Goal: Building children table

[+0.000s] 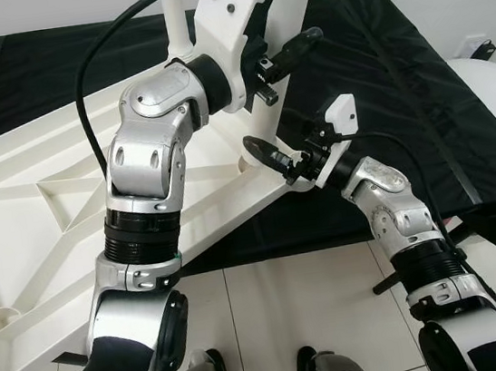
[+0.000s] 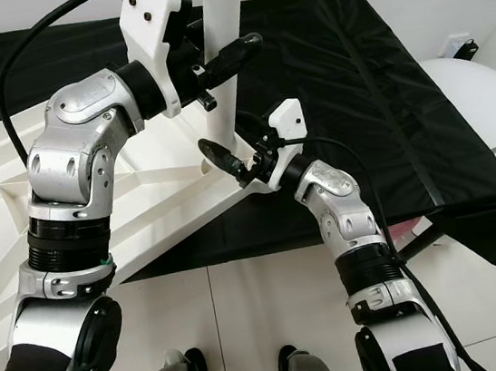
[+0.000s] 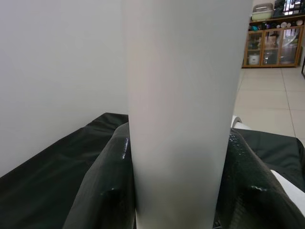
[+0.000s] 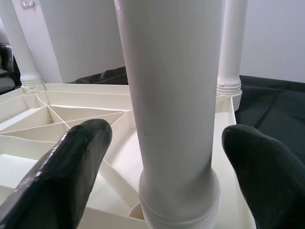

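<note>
- I see the tabletop (image 1: 40,204) lying upside down, ribbed underside up, on a black cloth (image 2: 334,73); its near edge overhangs the tiled floor (image 1: 283,309).
- Left arm is raised over the tabletop. Left gripper (image 2: 222,56) is at the upright white leg (image 2: 225,24), well above the tabletop.
- In the left wrist view, the black fingers (image 3: 102,191) sit tight against both sides of the leg (image 3: 183,109): it is pinching the leg.
- The leg stands upright in the tabletop's near right corner; its threaded foot sits in the corner socket (image 4: 178,200).
- Two more legs stand in farther corners of the tabletop (image 4: 231,47), (image 4: 19,47).
- Right gripper (image 2: 236,164) is low at the base of the same leg, just above the corner.
- In the right wrist view, its fingers (image 4: 71,167) are spread either side of the leg, a gap showing on each side; not touching.
- A white rounded object (image 2: 492,126) sits at far right beside the cloth.
</note>
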You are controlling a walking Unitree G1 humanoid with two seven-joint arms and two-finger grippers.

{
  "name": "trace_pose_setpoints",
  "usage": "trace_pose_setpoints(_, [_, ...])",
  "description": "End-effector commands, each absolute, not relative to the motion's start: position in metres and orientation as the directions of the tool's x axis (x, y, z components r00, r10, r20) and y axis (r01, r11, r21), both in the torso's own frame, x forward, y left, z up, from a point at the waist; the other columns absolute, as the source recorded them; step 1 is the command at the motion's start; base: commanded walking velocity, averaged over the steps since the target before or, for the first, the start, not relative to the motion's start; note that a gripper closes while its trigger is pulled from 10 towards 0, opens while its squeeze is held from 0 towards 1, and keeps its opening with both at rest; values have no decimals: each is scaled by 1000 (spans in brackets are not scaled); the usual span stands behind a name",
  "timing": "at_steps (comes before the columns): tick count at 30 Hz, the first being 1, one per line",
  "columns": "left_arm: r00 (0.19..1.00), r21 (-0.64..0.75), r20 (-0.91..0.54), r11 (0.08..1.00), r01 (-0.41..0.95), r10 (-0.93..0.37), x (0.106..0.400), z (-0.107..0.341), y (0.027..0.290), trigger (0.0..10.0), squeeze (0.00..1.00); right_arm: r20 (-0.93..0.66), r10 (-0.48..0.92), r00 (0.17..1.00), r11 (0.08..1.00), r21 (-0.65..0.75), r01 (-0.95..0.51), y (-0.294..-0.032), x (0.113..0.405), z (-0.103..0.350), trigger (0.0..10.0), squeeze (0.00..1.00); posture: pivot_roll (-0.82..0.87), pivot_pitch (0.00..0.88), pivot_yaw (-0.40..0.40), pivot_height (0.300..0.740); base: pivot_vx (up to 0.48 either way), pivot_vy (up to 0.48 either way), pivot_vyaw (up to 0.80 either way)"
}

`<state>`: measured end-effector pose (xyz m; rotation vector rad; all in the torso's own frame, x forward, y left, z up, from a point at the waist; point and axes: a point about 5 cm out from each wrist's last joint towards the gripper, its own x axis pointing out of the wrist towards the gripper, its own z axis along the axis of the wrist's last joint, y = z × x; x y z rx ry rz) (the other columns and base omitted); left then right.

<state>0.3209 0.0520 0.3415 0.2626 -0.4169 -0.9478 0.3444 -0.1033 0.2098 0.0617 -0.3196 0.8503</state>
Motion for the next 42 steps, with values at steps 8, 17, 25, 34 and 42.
trace_pose_setpoints(8, [591, 366, 301, 663, 653, -748, 322, 353, 51, 10000, 0, 353, 717, 601, 668, -102, -737, -98, 351, 218, 10000, 0, -65, 141, -25, 740, 0, 0, 0])
trace_pose_setpoints(17, [582, 366, 300, 655, 661, -755, 320, 353, 48, 10000, 0, 362, 703, 612, 681, -94, -726, -95, 356, 218, 2039, 0, -64, 145, -21, 740, 0, 0, 0])
trace_pose_setpoints(25, [583, 365, 299, 655, 662, -755, 320, 353, 48, 10000, 0, 361, 697, 620, 690, -102, -717, -96, 360, 218, 10000, 0, -62, 147, -21, 740, 0, 0, 0])
trace_pose_setpoints(34, [582, 362, 305, 657, 661, -754, 320, 355, 48, 10000, 0, 377, 668, 642, 718, -101, -688, -96, 361, 218, 10000, 0, -64, 150, -20, 740, 0, 0, 0])
trace_pose_setpoints(42, [583, 358, 311, 660, 660, -751, 319, 356, 48, 10000, 0, 401, 630, 665, 748, -83, -659, -87, 358, 216, 10000, 0, -61, 154, -21, 740, 0, 0, 0])
